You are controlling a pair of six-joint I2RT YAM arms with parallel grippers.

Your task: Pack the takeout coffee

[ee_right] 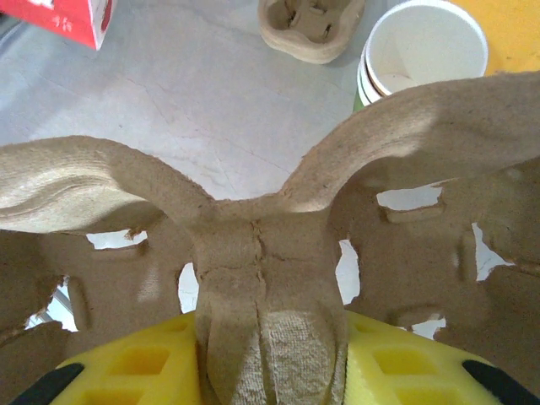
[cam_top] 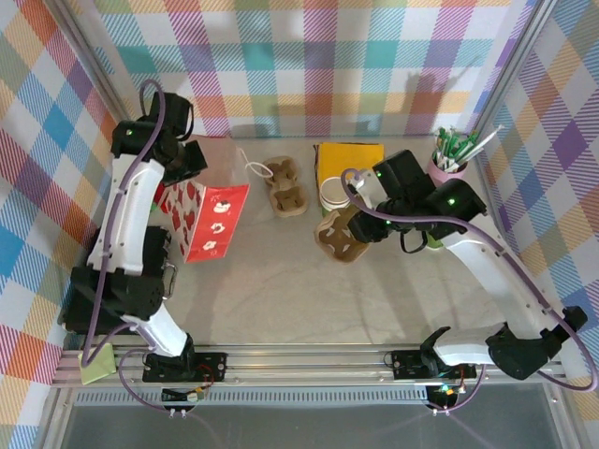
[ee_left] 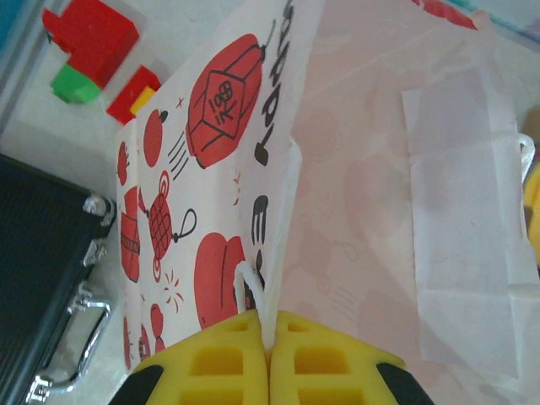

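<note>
Right of one bag (cam_top: pixel 213 223), two pulp carriers (cam_top: pixel 285 187).

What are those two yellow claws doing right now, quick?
Left gripper: shut on the cord handle of the white paper bag with red lantern prints.
Right gripper: shut on the middle ridge of the brown moulded-pulp cup carrier.
</note>
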